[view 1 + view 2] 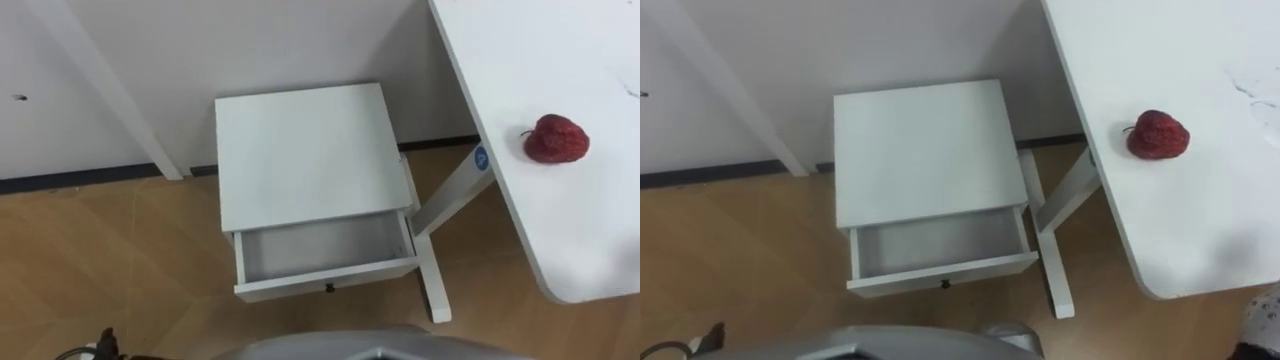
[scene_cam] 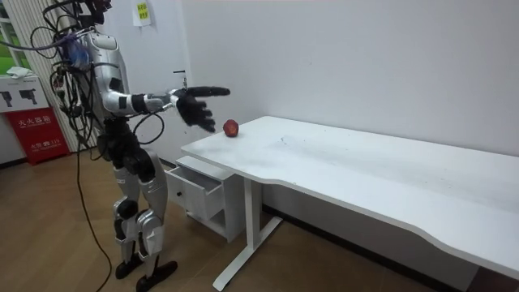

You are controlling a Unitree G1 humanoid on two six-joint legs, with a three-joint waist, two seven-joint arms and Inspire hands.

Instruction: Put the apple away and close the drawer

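A red apple [image 1: 556, 139] lies on the white table [image 1: 520, 60] near its left end, to my right. On the floor in front of me stands a white nightstand [image 1: 305, 150]. Its drawer [image 1: 325, 250] is pulled out and nothing lies inside; a small dark knob marks the front panel. In the room view my right hand [image 2: 199, 107] is stretched out at chest height with straight, spread fingers. It hovers in the air just short of the apple [image 2: 231, 128] and holds nothing.
The table's white leg and foot [image 1: 432, 270] stand close beside the nightstand's right side. A white wall with a dark skirting runs behind it. Wooden floor lies to the left of the nightstand, and a red stand [image 2: 36, 134] sits far behind me.
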